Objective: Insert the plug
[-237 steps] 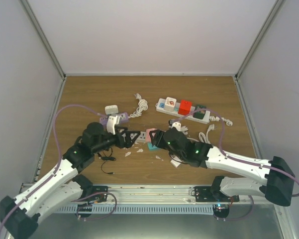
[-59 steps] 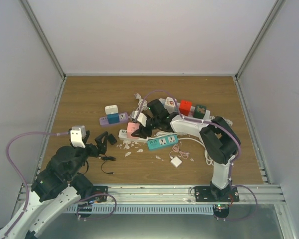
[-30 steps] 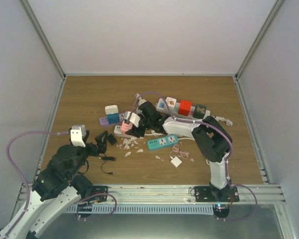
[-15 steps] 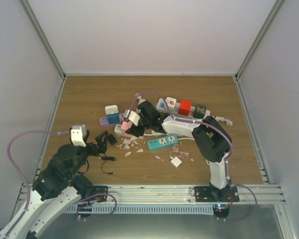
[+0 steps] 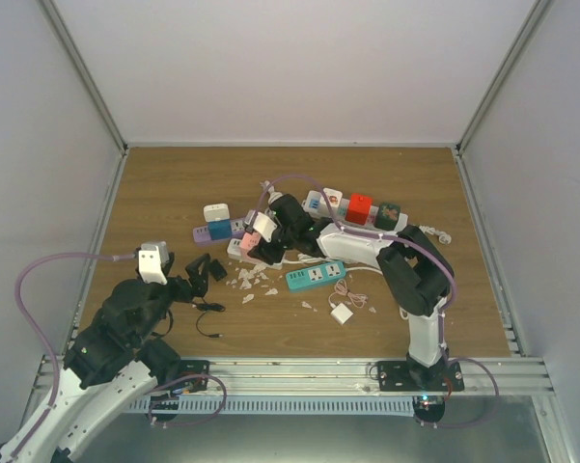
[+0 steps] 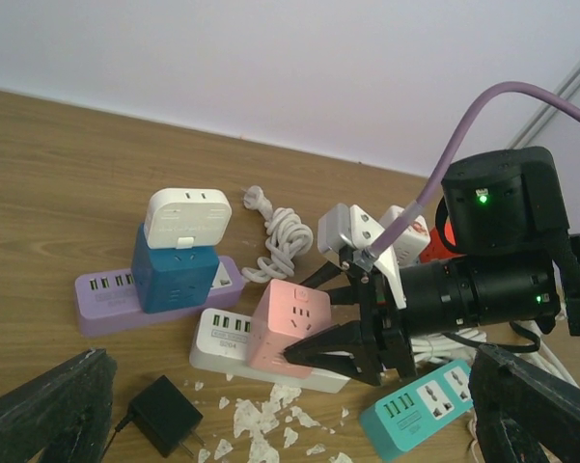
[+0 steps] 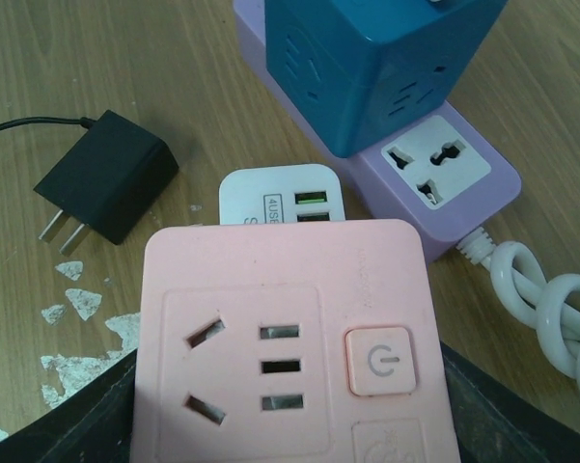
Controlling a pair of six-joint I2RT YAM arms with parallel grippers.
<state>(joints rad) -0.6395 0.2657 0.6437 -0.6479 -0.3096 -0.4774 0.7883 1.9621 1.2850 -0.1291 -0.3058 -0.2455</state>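
The plug is a pink cube (image 5: 248, 241) (image 6: 291, 323) (image 7: 280, 328) with socket holes and a power button on its upper face. It sits, slightly tilted, on top of a white power strip (image 5: 234, 253) (image 6: 222, 340) (image 7: 270, 198); its prongs are hidden. My right gripper (image 5: 255, 247) (image 6: 304, 318) (image 7: 285, 424) is shut on the cube's two sides. My left gripper (image 5: 195, 282) hangs wide open and empty at the near left, well short of the strip.
A purple strip (image 5: 208, 232) (image 6: 101, 294) (image 7: 434, 164) carrying a blue cube (image 6: 174, 275) lies just left. A black adapter (image 5: 215, 269) (image 6: 166, 415) (image 7: 106, 188), white scraps (image 5: 251, 282), a teal strip (image 5: 316, 276) (image 6: 425, 410) and a white strip (image 5: 316, 210) with a red cube (image 5: 358, 206) surround it.
The right gripper, holding the pink cube, moved left and then shifted slightly toward the back, dragging the white strip along. The left arm has pulled back.
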